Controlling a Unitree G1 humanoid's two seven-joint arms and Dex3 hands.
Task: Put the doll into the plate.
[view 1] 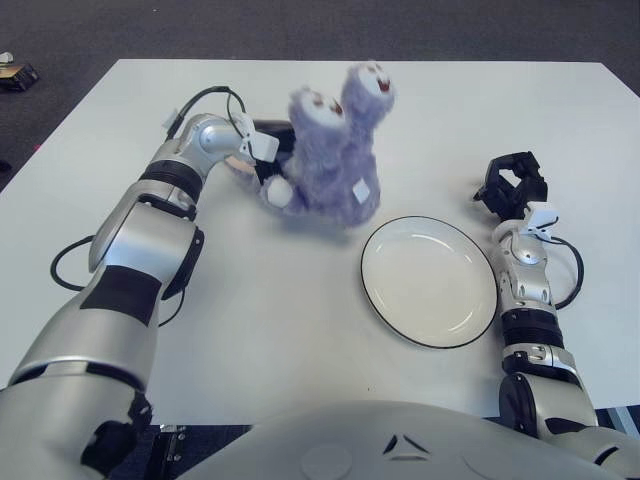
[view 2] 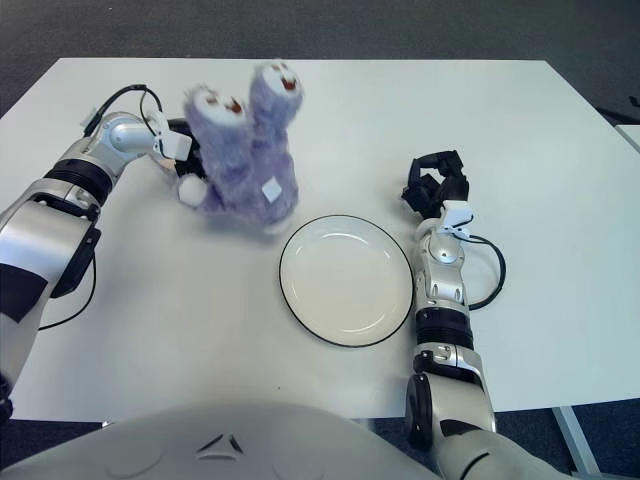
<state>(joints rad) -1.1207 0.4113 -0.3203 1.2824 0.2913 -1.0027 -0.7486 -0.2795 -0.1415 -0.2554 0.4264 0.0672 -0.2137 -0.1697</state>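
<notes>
The left arm reaches forward and bends inward at the wrist, its left hand (view 1: 268, 150) mostly hidden behind the purple doll (view 1: 335, 150), which it grasps and carries off the table. The right arm stretches straight ahead at the right side, forearm extended, right hand (view 1: 512, 183) with dark fingers curled around nothing.

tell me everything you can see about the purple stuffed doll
The fuzzy purple plush doll has two rounded feet with white soles and dark red paw prints, a small white paw low on its left and a white tag on its body. It is held feet up, the feet pointing away from the robot, just beyond the white black-rimmed plate, not in it. The left hand grips it from its left side, mostly hidden behind the fur. Whether its base touches the white table is unclear.
</notes>
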